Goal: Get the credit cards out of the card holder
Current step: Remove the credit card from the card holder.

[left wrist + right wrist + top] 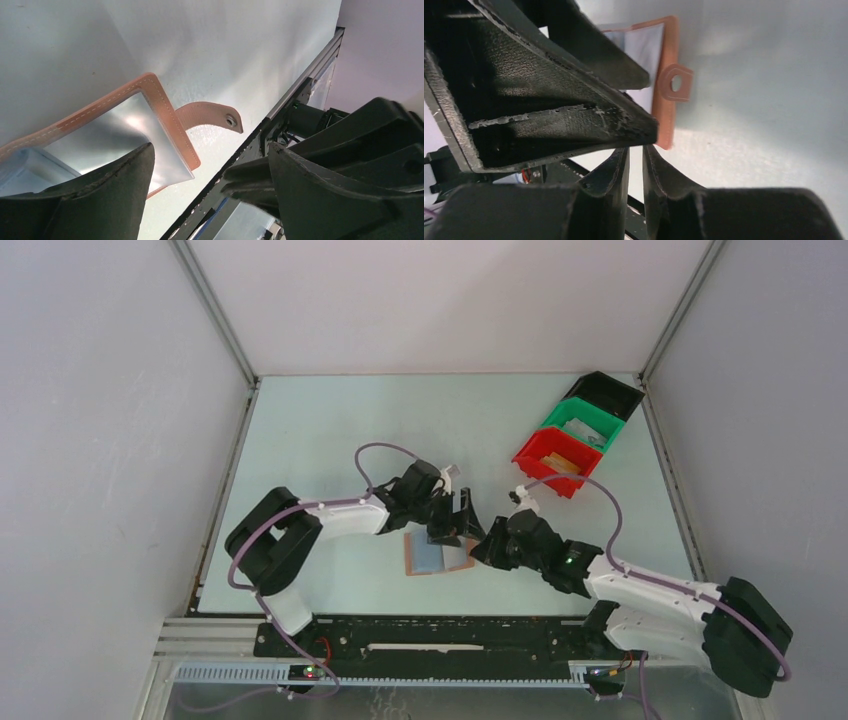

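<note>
Presently wallet (420, 558) lies open mid-frame. Left gripper (212, 160) is spread wide above it; right gripper (635, 152) is narrowly parted and looks empty. Advise pinning wallet and drawing 1 card flat.

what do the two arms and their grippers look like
The left arm and right arm have white links between bulky black joint housings, each trailed by a lilac cable. The left gripper and right gripper have black, textured, wedge-shaped fingers with scuffed edges. A small green light glows on the right wrist.

Plain white walls (100, 390) enclose a pale blue-green table (320, 420), with metal rails (215, 310) at the corners.
</note>
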Motion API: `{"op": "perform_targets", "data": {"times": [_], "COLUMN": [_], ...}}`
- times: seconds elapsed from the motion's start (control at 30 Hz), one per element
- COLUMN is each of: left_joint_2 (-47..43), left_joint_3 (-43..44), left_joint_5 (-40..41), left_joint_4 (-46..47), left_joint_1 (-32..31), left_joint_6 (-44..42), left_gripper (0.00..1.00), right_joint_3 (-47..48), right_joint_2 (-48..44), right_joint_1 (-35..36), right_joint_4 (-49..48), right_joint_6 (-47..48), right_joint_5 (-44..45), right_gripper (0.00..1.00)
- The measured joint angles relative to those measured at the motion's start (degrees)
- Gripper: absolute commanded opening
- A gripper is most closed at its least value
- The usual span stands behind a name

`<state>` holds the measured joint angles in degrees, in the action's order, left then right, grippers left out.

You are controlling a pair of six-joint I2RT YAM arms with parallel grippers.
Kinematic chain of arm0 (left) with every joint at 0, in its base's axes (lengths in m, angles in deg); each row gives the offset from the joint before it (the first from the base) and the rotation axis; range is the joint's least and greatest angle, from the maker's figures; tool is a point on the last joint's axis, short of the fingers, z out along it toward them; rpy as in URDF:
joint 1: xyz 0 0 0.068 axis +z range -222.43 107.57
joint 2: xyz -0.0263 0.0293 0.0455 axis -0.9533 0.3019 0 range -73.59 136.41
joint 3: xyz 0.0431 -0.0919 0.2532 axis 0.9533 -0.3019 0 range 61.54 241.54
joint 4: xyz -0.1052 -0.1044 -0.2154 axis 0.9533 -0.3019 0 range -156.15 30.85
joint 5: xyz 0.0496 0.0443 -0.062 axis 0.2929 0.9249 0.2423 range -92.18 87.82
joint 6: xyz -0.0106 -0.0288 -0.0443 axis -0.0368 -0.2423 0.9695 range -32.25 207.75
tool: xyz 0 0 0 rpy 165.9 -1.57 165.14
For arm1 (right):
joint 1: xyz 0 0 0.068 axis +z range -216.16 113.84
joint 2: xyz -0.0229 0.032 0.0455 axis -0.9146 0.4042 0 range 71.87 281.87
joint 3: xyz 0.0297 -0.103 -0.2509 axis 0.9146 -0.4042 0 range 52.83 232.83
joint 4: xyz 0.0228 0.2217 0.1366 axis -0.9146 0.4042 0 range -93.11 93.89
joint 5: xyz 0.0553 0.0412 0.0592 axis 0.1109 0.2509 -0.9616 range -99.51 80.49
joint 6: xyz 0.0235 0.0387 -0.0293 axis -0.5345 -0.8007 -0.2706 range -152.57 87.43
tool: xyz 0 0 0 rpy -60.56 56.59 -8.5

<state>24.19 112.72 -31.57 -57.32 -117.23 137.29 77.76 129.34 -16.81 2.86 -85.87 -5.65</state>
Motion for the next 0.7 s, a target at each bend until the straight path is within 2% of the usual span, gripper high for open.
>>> {"op": "perform_targets", "data": {"times": [0.37,0.57,0.7], "left_joint_2": [-1.64,-2.47,-5.73], "left_joint_3": [0.72,1.57,1.53], "left_joint_5": [0.22,1.36,2.19], "left_joint_4": [-4.57,-6.82,-11.06], "left_joint_1": [1.60,2.86,3.37], "left_joint_6": [-1.75,-3.04,-4.02], "left_gripper": [0.89,0.90,0.89], "right_joint_3": [-1.20,-1.20,-1.20], "right_joint_2": [9.20,16.90,20.26], "right_joint_1": [-0.31,-2.36,-3.78], "right_joint_4": [-13.42,-17.77,-17.14], "right_joint_6": [-2.54,-3.34,-5.01], "right_joint_5": [-6.43,-9.51,-8.74], "right_gripper": [0.23,0.13,0.12]}}
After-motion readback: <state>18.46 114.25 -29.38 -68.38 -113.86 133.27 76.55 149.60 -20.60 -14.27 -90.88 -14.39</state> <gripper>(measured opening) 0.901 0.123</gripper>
